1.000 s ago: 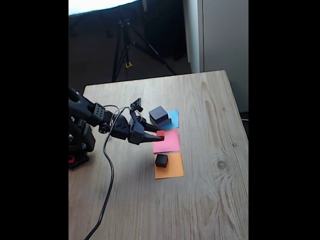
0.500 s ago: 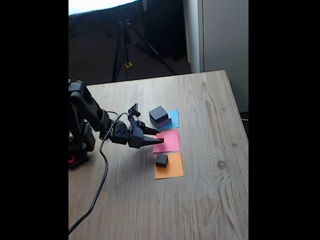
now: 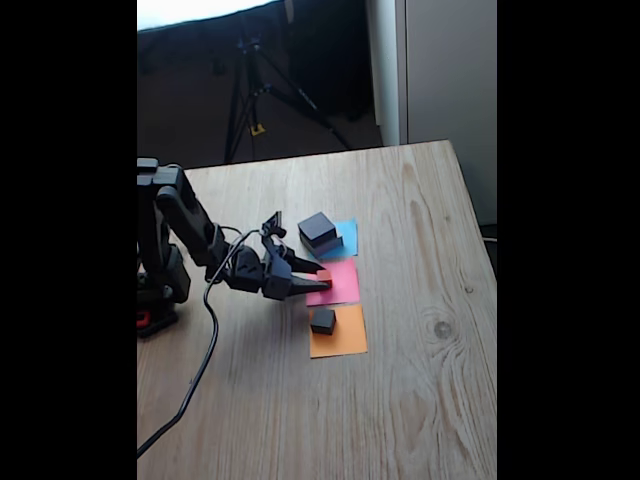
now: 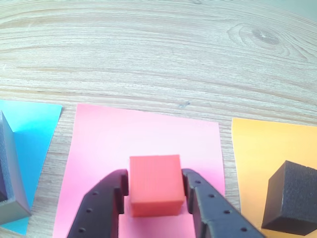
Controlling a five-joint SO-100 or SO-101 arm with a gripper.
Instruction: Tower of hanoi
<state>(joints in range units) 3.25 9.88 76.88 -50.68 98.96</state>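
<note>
My gripper (image 4: 154,198) clamps the red cube (image 4: 154,184) low over the pink paper square's (image 4: 148,139) near edge, ready to set down.

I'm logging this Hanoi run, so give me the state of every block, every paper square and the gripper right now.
Red cube: clamped between the fingers, over the pink square.
Gripper: shut on the red cube.
Small black block: standing alone on the orange square.
Two larger dark blocks: stacked on the blue square.
Pink square: flat, no block resting clear of the gripper.
Orange square: flat.
Blue square: flat.
</note>
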